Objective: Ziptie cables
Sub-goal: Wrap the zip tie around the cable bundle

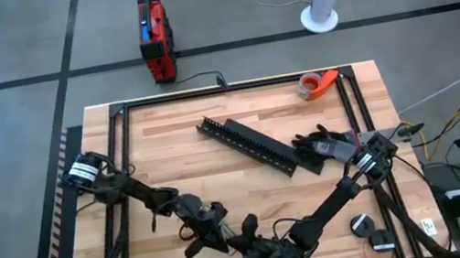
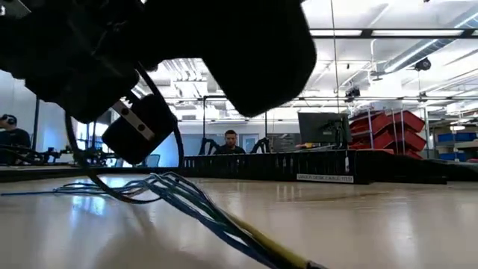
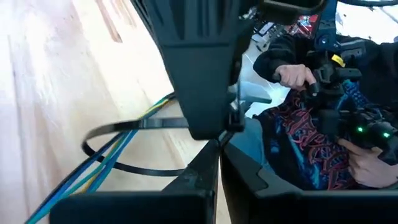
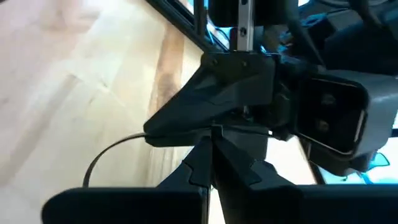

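Blue, green and yellow cables [image 2: 196, 203] lie on the wooden table [image 1: 179, 156] at the lower centre of the high view. A black ziptie [image 3: 118, 134] loops around them. Both the left gripper [image 1: 224, 234] and right gripper [image 1: 267, 255] are clamped on the ziptie.

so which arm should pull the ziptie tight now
right, probably: the right pincer and left pincer are both shut on the ziptie, but the left sits by its loop around the cables, so right can pull away
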Action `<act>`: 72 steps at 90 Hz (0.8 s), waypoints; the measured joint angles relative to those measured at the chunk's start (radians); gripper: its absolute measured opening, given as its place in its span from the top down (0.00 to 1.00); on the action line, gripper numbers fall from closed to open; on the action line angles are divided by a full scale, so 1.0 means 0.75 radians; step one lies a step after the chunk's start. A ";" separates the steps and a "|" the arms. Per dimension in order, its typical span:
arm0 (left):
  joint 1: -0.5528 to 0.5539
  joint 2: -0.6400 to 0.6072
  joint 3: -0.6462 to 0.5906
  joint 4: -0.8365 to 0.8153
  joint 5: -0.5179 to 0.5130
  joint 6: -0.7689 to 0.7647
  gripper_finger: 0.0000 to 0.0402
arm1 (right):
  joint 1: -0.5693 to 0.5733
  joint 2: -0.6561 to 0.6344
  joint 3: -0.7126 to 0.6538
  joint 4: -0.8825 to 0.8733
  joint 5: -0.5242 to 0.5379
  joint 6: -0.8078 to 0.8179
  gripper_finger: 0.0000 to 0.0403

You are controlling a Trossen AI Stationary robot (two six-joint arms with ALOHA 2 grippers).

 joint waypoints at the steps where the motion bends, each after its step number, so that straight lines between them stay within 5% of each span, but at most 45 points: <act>1: 0.002 0.000 0.000 0.000 0.000 0.000 1.00 | 0.000 0.000 0.000 -0.003 0.000 0.001 1.00; 72: 0.080 -0.112 -0.029 -0.122 0.081 -0.014 0.96 | 0.001 0.010 0.000 -0.115 0.030 0.093 1.00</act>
